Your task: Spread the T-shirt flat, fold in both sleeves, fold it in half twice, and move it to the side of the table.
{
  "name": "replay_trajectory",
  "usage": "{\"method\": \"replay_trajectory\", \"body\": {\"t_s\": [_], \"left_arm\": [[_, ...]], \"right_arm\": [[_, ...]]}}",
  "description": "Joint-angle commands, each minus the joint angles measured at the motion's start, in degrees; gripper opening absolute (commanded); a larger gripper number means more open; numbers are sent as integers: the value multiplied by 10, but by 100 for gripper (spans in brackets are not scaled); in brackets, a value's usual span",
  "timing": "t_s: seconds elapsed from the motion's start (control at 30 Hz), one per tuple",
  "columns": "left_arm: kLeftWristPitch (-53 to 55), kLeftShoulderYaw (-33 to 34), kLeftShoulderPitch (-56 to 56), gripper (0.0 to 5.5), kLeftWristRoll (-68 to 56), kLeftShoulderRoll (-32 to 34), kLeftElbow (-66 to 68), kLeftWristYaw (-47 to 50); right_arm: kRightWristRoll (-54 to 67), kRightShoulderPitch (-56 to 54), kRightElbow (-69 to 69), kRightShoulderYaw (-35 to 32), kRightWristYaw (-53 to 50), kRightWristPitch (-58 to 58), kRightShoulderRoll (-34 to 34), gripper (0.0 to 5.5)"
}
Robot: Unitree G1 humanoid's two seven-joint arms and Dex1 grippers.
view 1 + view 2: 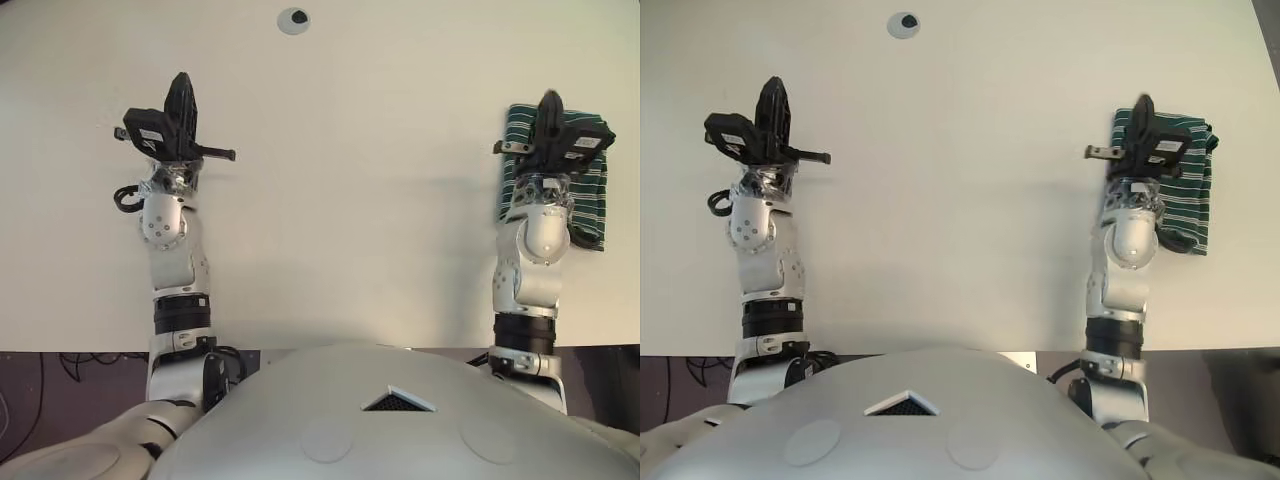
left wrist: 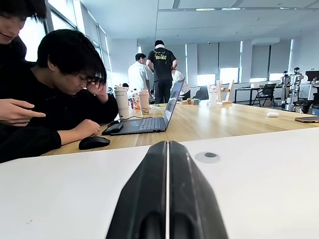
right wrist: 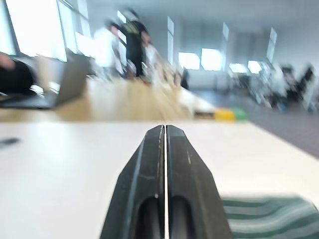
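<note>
On the left, we see the left gripper (image 1: 181, 84) held above the bare white table (image 1: 350, 220), well apart from the shirt. In its wrist view the two black fingers (image 2: 144, 199) are pressed together along a thin seam, with nothing between them. A small pale label (image 1: 149, 132) sits on that gripper's housing, its print too small for us to read. Farther back, between the arms and nearer the left one, a round grey cable grommet (image 1: 294, 20) is set into the tabletop. On the right, the right gripper (image 1: 549, 98) hangs over the far left corner of the T-shirt (image 1: 588, 195). Its fingers (image 3: 144, 199) are likewise closed flat against each other and hold nothing, and they do not touch the cloth. The T-shirt, dark green with thin white stripes, lies folded into a compact rectangle near the table's right edge, partly covered by the right wrist.
</note>
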Motion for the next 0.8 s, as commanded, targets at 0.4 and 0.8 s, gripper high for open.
{"method": "replay_trajectory", "body": {"t_s": [0.4,0.8], "left_arm": [[82,-46,74,0,43,11,-73,18],[130,-52,96,0,35,15,-137,13]], "right_arm": [[-42,63,-68,15,59,-19,-21,4],[-57,98,-121,-3,58,42,-16,4]]}}
